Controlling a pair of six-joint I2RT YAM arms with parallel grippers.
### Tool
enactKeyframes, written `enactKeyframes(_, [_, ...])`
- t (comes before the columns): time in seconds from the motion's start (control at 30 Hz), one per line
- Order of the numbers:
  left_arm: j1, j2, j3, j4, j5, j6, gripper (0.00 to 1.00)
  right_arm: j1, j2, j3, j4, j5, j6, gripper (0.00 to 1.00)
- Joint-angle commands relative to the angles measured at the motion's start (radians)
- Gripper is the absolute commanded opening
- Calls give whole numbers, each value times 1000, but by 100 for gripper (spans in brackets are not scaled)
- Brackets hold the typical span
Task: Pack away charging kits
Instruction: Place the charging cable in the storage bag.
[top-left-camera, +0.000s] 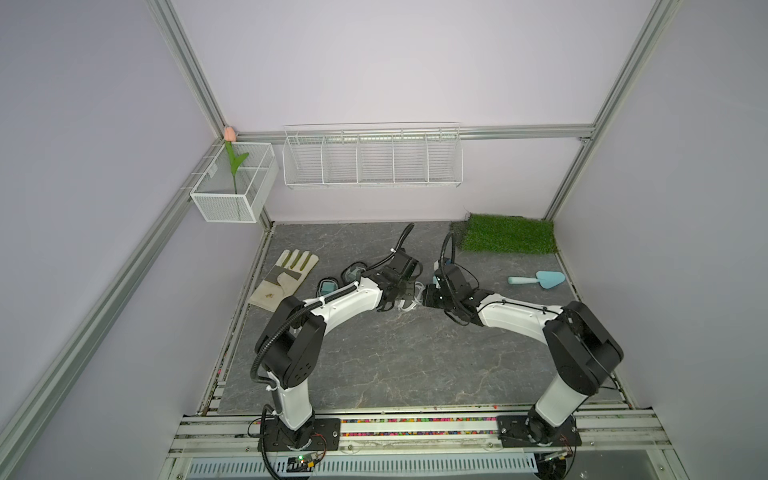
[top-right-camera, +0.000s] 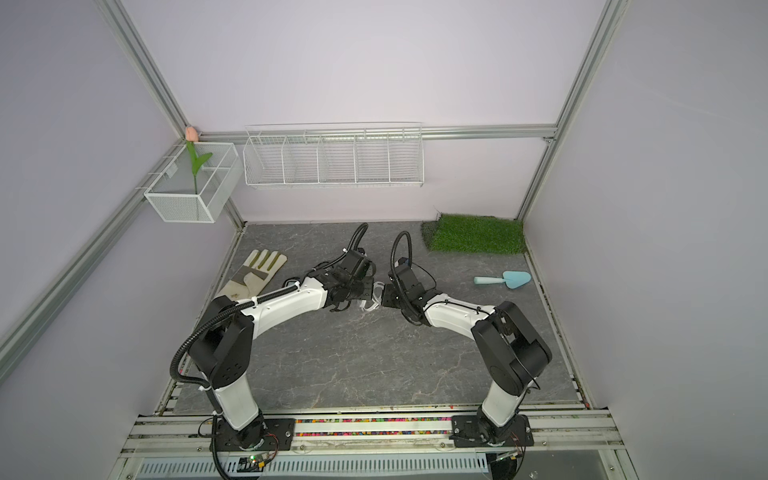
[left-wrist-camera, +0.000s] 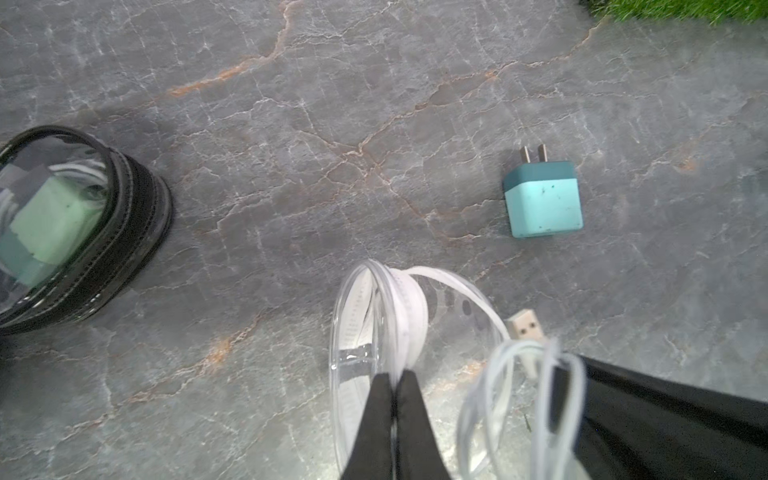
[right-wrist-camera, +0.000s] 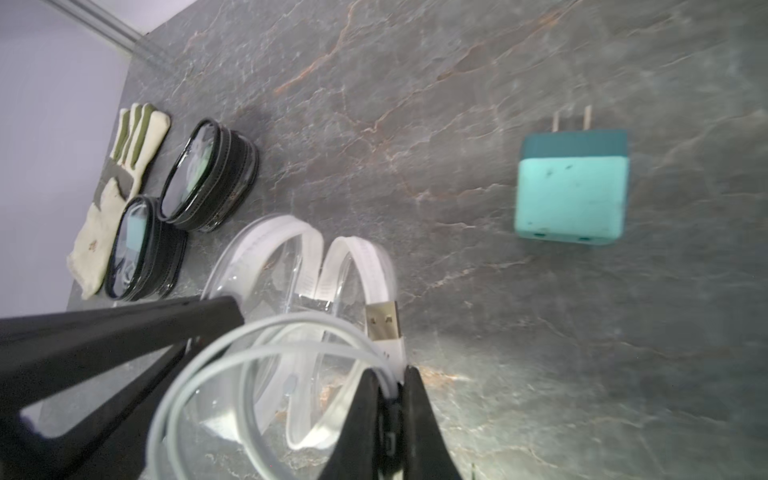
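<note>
A clear oval case with a white rim (left-wrist-camera: 409, 309) stands open at the table's middle, its two halves spread apart. My left gripper (left-wrist-camera: 395, 375) is shut on one half's rim. My right gripper (right-wrist-camera: 392, 374) is shut on a coiled white cable (right-wrist-camera: 232, 345) held just over the open case (right-wrist-camera: 282, 232), its USB plug (right-wrist-camera: 382, 320) sticking out. In a top view the two grippers meet, left gripper (top-left-camera: 406, 293) facing right gripper (top-left-camera: 427, 298). A teal cube plug adapter (left-wrist-camera: 542, 199) lies on its side a little beyond them. Two black-rimmed cases (right-wrist-camera: 232, 174) (right-wrist-camera: 162, 253) lie shut with contents inside.
A beige glove (top-left-camera: 286, 278) lies at the left by the black-rimmed cases (top-left-camera: 353, 272). A light-blue trowel (top-left-camera: 538, 279) rests at the right, in front of a green grass mat (top-left-camera: 509, 233). A white wire rack (top-left-camera: 372, 160) hangs on the back wall and a mesh box (top-left-camera: 232, 187) on the left wall.
</note>
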Motion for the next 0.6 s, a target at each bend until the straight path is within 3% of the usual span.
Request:
enactKeyframes(0.0, [0,-19,-20,42,29,-12,0,12,31,28,52,-60,-2,6])
enactKeyframes(0.33, [1,-32,-44,110,140,-10,0,11,102,71,-2,-18,-19,6])
enactKeyframes(0.57, [45,-101,-143,186,240,-40,0,-31,135,59,-12,10,-16,6])
